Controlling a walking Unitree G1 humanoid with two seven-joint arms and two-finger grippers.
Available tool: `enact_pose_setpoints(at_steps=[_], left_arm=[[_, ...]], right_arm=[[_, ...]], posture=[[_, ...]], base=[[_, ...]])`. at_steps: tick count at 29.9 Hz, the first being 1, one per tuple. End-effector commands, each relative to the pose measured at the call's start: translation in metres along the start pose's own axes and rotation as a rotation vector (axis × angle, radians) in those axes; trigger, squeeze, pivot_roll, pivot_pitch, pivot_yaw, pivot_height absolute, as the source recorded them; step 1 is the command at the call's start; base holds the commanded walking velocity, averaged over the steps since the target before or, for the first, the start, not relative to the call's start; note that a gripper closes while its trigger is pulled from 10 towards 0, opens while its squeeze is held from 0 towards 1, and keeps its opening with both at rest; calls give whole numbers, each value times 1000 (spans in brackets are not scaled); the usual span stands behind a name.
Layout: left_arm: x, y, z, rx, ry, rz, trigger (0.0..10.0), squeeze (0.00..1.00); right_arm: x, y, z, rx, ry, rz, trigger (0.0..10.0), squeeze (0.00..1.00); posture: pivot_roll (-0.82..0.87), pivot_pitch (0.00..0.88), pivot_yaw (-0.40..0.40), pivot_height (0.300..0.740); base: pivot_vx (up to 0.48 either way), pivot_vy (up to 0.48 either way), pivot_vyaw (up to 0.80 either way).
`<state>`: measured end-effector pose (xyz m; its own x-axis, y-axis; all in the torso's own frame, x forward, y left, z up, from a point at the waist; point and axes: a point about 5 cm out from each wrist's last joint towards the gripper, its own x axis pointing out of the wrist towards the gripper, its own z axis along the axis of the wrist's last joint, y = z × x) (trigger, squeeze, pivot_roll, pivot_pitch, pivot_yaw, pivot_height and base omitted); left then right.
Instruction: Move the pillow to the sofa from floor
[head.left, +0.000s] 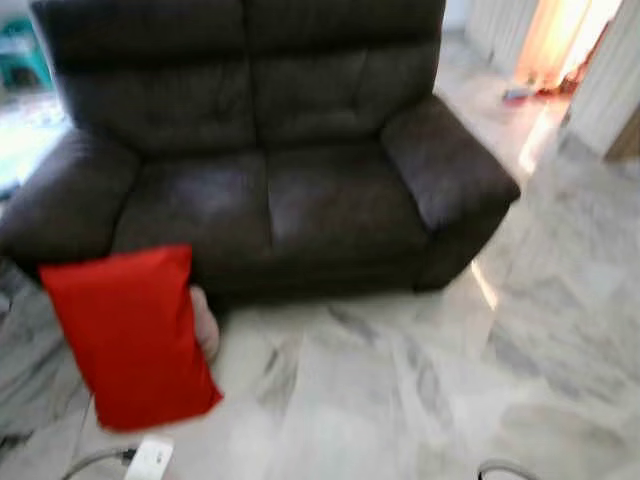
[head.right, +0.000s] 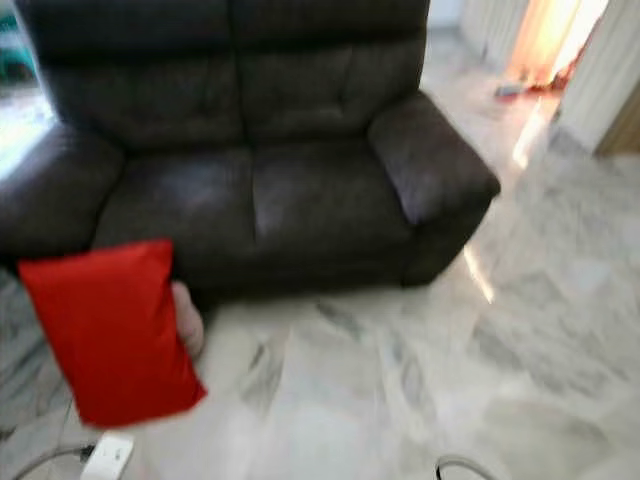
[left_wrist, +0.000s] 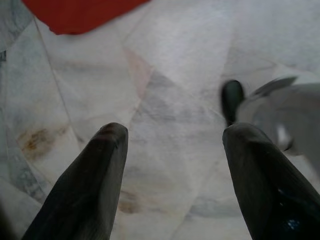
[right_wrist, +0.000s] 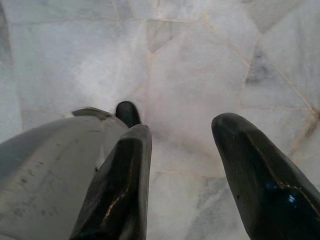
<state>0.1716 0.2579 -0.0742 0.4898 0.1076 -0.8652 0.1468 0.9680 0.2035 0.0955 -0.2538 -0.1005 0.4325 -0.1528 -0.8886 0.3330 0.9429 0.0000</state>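
Nothing done: your red pillow (head.left: 130, 335) leans on the sofa (head.left: 270, 150) front, left gripper (left_wrist: 172, 175) and right gripper (right_wrist: 182, 175) spread, empty.

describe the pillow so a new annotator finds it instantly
Start at the dark brown two-seat sofa on the marble floor. Go to the foot of its front, on the robot's left side. The pillow stands there, tilted against the sofa: a plain bright red rectangle, the one vivid colour nearby.

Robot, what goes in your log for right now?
pillow: on floor, leaning on sofa | left gripper: open | right gripper: open | stage: approach
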Motion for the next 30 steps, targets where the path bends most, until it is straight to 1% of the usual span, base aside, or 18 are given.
enact_pose_setpoints(at_steps=[1, 13, 30], left_arm=[[-2, 6, -7, -7, 21, 13, 10000, 0], [-2, 6, -7, -6, 20, 13, 10000, 0], [-2, 7, -7, -7, 14, 11, 10000, 0]], right_arm=[[1, 5, -2, -7, 7, 13, 10000, 0], [1, 5, -2, -14, 8, 15, 10000, 0], [1, 5, -2, -19, 9, 20, 10000, 0]], posture=[[-16, 65, 8, 740], [-15, 65, 7, 740], [-14, 74, 9, 740]], base=[[0, 398, 0], [0, 354, 0], [0, 0, 0]])
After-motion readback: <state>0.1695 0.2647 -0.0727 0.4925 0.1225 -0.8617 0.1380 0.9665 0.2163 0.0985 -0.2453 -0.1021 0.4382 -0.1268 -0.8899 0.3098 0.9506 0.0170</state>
